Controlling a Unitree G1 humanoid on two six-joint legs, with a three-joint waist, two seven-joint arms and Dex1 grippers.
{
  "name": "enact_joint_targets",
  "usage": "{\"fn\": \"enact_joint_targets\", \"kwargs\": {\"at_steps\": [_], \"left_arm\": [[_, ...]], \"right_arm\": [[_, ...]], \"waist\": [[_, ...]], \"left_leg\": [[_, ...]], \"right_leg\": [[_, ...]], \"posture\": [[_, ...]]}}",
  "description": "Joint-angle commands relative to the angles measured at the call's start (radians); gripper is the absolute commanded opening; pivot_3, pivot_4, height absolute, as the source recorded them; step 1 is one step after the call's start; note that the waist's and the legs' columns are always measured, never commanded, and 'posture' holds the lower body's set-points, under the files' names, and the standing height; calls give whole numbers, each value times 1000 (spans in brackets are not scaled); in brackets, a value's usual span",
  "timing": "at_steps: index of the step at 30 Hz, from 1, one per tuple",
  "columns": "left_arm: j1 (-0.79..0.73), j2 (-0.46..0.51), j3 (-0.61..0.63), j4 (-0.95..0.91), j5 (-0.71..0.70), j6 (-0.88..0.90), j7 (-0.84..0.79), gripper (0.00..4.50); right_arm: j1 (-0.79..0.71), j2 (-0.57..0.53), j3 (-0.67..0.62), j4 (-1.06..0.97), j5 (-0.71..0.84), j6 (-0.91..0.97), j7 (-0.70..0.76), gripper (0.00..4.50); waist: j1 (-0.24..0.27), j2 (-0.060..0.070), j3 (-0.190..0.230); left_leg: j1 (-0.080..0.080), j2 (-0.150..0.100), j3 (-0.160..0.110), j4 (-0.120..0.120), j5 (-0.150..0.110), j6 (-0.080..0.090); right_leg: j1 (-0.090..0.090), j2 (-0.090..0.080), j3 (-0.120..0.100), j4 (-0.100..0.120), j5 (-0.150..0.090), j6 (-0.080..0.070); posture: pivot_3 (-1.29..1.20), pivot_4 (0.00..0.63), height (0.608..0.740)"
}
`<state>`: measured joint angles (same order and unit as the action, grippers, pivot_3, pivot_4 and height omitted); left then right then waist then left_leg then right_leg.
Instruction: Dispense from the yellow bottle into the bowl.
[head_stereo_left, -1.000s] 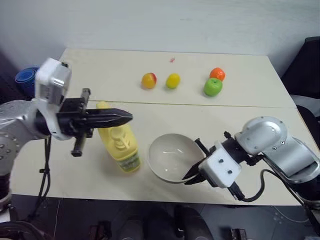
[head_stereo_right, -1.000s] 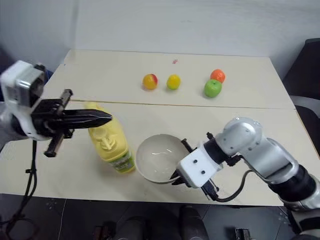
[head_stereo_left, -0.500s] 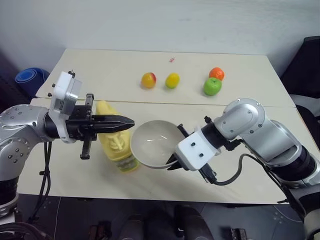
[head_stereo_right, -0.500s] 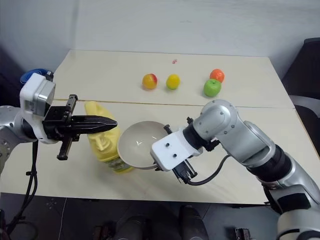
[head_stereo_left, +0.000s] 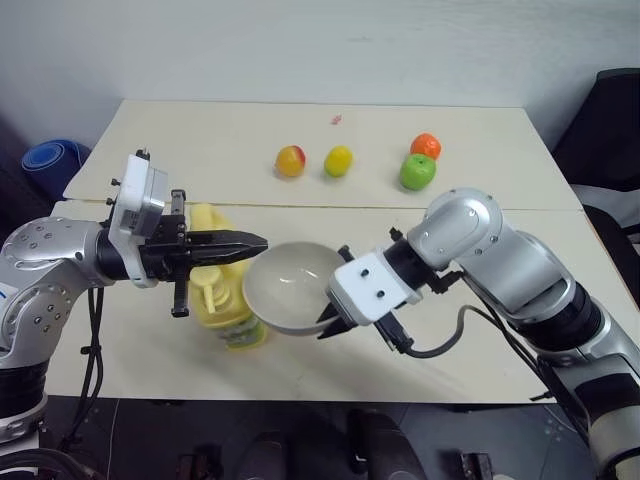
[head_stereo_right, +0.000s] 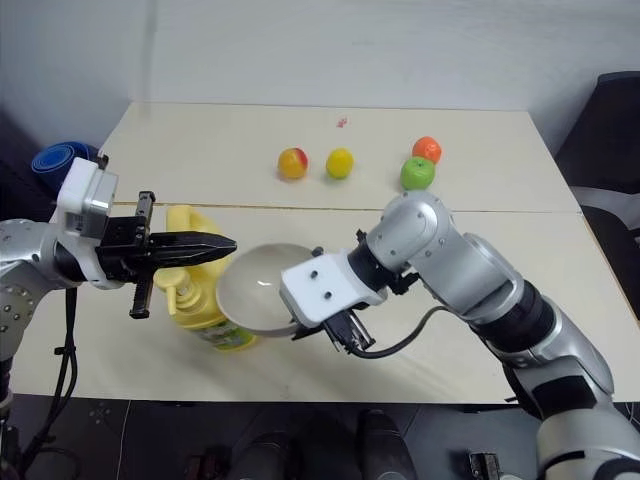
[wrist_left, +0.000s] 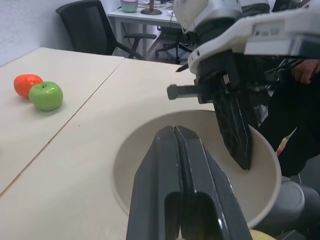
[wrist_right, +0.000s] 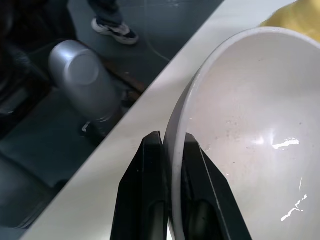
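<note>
Bowl: the bowl (head_stereo_left: 290, 298) is lifted off the table (head_stereo_left: 480, 150) and tilted, its near rim pinched by the right gripper (wrist_right: 167, 150), its far side just beside the yellow bottle (head_stereo_left: 222, 300).
Right gripper: its two black fingers (wrist_right: 150, 190) are clamped on the bowl's rim, one finger outside the wall, the other inside; the rim runs up between them in the right wrist view.
Yellow bottle: it stands upright on the near half of the table, partly hidden behind the left gripper and the bowl; its green-white label shows near the base.
Left gripper: the left gripper (head_stereo_left: 255, 241) has its fingers pressed together on nothing, pointing level toward the robot's right.
Bottle relative to left fingers: the closed fingers lie across the bottle's upper part, just above the pump top; whether they touch it I cannot tell.
Bowl relative to left fingers: the left fingertips reach over the bowl's rim, and in the left wrist view the bowl's hollow lies right past them.
Fruit: an orange-red fruit (head_stereo_left: 290, 160), a small yellow fruit (head_stereo_left: 338, 160), a green apple (head_stereo_left: 418, 172) and an orange (head_stereo_left: 426, 146) sit on the far half of the table, well apart from both grippers.
</note>
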<state>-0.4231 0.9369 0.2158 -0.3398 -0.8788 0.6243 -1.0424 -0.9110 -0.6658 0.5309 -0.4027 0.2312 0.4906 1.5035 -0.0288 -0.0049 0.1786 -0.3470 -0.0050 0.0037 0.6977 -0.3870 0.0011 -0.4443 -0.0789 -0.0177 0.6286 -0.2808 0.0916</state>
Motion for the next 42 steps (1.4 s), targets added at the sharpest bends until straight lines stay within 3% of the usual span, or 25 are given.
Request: {"fn": "enact_joint_targets", "kwargs": {"at_steps": [1, 4, 9, 13, 16, 18, 21, 24, 29, 42], "left_arm": [[-16, 23, 68, 61, -16, 28, -3, 20], [-65, 52, 165, 151, -121, 128, 10, 20], [16, 177, 261, 284, -93, 190, -112, 20], [363, 309, 265, 241, 109, 78, -341, 20], [517, 309, 272, 192, 187, 4, -379, 20], [575, 276, 262, 163, 223, -43, -376, 20], [595, 146, 192, 104, 261, -115, -280, 20], [545, 17, 128, 107, 318, -181, -164, 20], [490, -100, 19, 159, 404, -269, -88, 20], [381, -238, -135, 188, 439, -303, -45, 20]], "right_arm": [[76, -85, -52, -92, 20, -52, 24, 0], [133, -141, -106, -126, 44, -66, 16, 0], [208, -191, -146, -92, 19, -141, 2, 0], [247, -211, -161, -62, 12, -172, -7, 0], [269, -224, -166, -56, 3, -189, -10, 0], [281, -230, -170, -58, 3, -192, -13, 0], [303, -241, -173, -61, 2, -200, -15, 0], [324, -252, -178, -64, -4, -207, -16, 0], [358, -274, -186, -71, -12, -217, -17, 0], [401, -319, -221, -63, -19, -228, -25, 0]], "waist": [[2, 0, 0], [3, -1, 1], [-4, -1, 1], [-5, 0, 1], [1, -3, 2], [11, -4, 2], [24, -2, 2], [27, -2, 2], [28, -3, 1], [30, -3, 1]], "left_leg": [[0, 0, -1, 0, 0, 0], [-5, 0, -3, 2, 0, 0], [-6, 0, -4, 0, 0, 0], [-6, -1, -3, -1, 0, 0], [-6, -1, -2, 0, 0, 1], [-6, 0, -4, 1, -1, 1], [-6, -1, -4, 1, -1, 2], [-6, -1, -4, 1, -1, 2], [-6, -1, -3, 2, -1, 2], [-6, -1, -3, 3, -1, 2]], "right_leg": [[0, 0, -1, 0, 0, 0], [-2, 0, -3, 0, 0, 0], [-3, 0, -4, -1, 0, 1], [-3, 0, -4, -2, 0, 1], [-3, -1, -4, -3, 0, 1], [-2, -1, -4, -6, 0, 0], [-1, -3, -3, -5, 0, 0], [-2, -2, -2, -6, 0, 0], [-2, -2, -3, -5, 1, 1], [-1, -2, -3, -4, 1, 1]], "posture": [[0, 150, 740], [0, 150, 740], [0, 150, 740], [0, 150, 740], [0, 150, 740], [0, 150, 740], [0, 150, 740], [0, 150, 740], [0, 150, 740], [0, 150, 740]]}}
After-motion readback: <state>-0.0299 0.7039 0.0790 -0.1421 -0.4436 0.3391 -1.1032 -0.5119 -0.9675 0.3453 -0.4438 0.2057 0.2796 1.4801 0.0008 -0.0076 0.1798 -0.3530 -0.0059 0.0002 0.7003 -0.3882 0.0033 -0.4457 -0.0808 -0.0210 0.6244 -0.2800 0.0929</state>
